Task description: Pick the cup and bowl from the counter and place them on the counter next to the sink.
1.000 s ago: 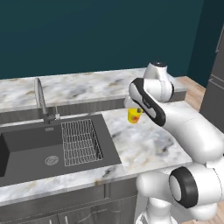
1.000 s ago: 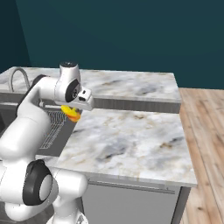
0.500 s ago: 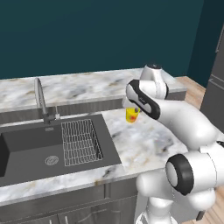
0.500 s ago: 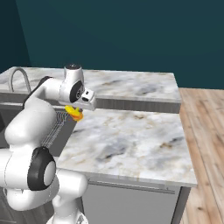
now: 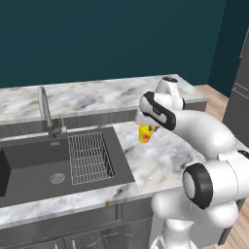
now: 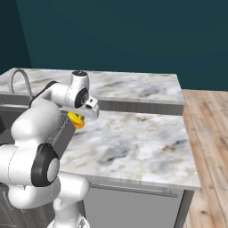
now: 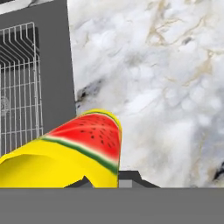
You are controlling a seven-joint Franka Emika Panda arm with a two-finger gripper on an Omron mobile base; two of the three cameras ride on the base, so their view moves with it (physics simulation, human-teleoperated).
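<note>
cup (image 5: pixel 145 134) top hidden behind arm, sink (image 5: pixel 29 160) cut by left edge

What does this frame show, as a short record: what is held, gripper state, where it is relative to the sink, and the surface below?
held: the cup, yellow with a watermelon print, clear of the counter
gripper: the gripper is shut on the cup
position: right of the sink, near the basin's right rim
below: bare marble in the hand view
sink contents: wire rack, drain
bowl: cannot tell where
</note>
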